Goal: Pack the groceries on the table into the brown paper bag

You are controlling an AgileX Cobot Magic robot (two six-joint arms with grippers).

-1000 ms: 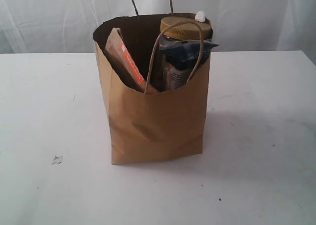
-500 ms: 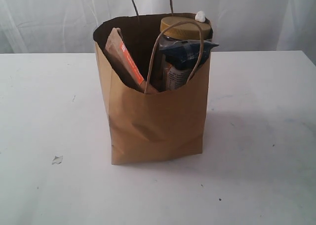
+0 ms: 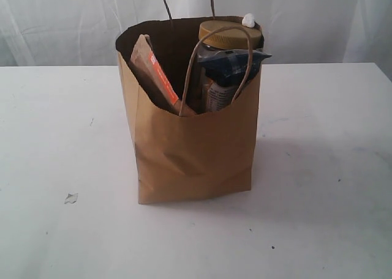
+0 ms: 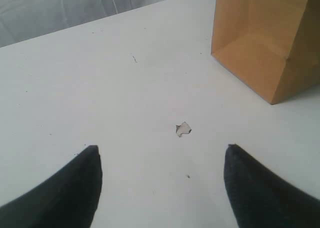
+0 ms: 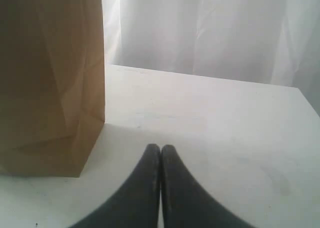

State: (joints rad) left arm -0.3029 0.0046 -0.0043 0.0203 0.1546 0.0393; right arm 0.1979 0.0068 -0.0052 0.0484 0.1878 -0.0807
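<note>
The brown paper bag (image 3: 193, 150) stands upright in the middle of the white table (image 3: 318, 169). Inside it I see the brown-orange pouch (image 3: 154, 74) leaning at the left, the gold-lidded clear jar (image 3: 228, 34) at the right, and a blue-white packet (image 3: 236, 65) in front of the jar. A white cap (image 3: 248, 20) pokes up behind the jar. Neither arm shows in the exterior view. My left gripper (image 4: 161, 150) hangs open over bare tabletop, with the bag (image 4: 265, 38) off to one side. My right gripper (image 5: 160, 149) is shut on nothing, beside the bag (image 5: 50, 83).
A small chip or scrap (image 3: 71, 197) lies on the table left of the bag, and it shows again as the scrap (image 4: 183, 129) ahead of the left fingers. White curtain (image 5: 210, 28) hangs behind the table's far edge.
</note>
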